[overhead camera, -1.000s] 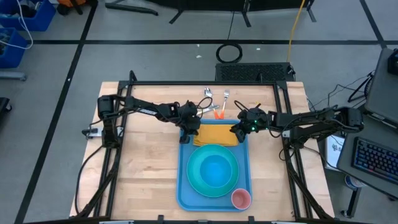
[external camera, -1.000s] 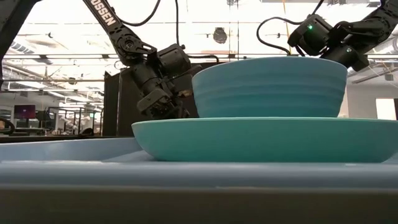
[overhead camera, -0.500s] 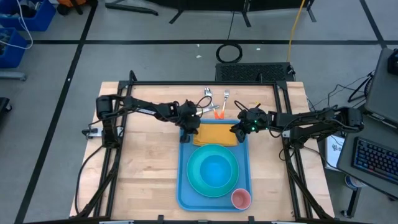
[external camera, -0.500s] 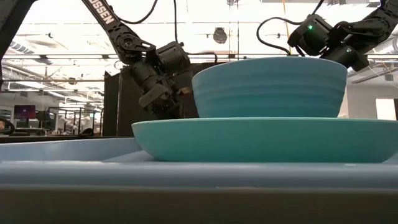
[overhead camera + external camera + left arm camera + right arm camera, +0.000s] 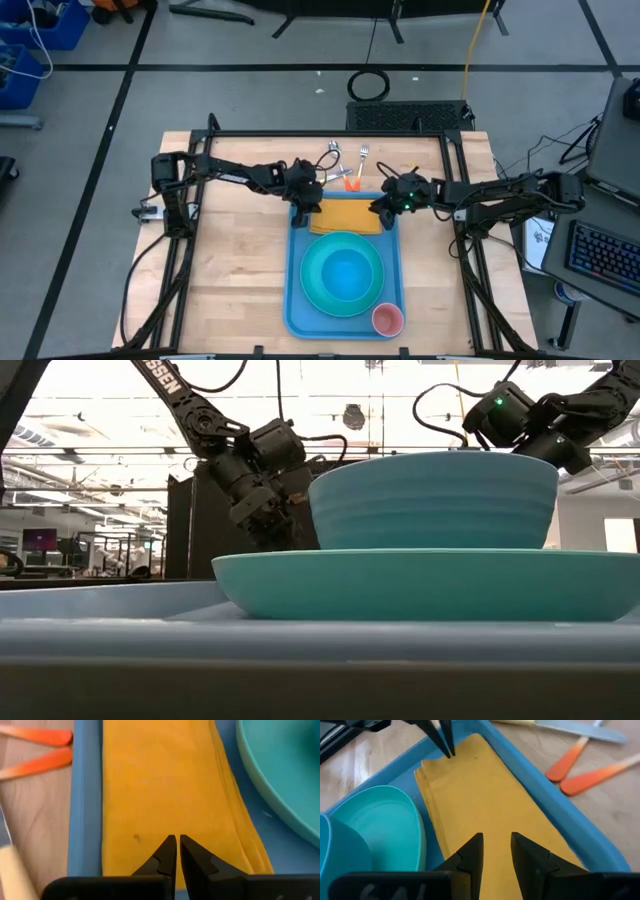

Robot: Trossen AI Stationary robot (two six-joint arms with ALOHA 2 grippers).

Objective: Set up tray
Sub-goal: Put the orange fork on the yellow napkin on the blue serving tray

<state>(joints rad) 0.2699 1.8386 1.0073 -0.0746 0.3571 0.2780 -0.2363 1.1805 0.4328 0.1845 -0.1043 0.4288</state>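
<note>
The light-blue tray (image 5: 296, 290) lies in the middle of the table. A folded yellow napkin (image 5: 345, 215) lies flat across its far end. Nearer on the tray, a turquoise bowl (image 5: 435, 500) stands on a round turquoise plate (image 5: 345, 275), with a pink cup (image 5: 387, 319) in the near right corner. My left gripper (image 5: 177, 837) is shut, pointing down just over the napkin's left end (image 5: 160, 785). My right gripper (image 5: 496, 837) is open over the napkin's right end (image 5: 485, 800). In the low view the bowl hides my right gripper's fingers.
An orange-handled fork and spoon (image 5: 345, 153) and a knife lie on the wood just beyond the tray's far rim (image 5: 85, 810). Bare wood lies to the left and right of the tray.
My left gripper has risen a little from the napkin's left end, still shut. The napkin lies as before.
</note>
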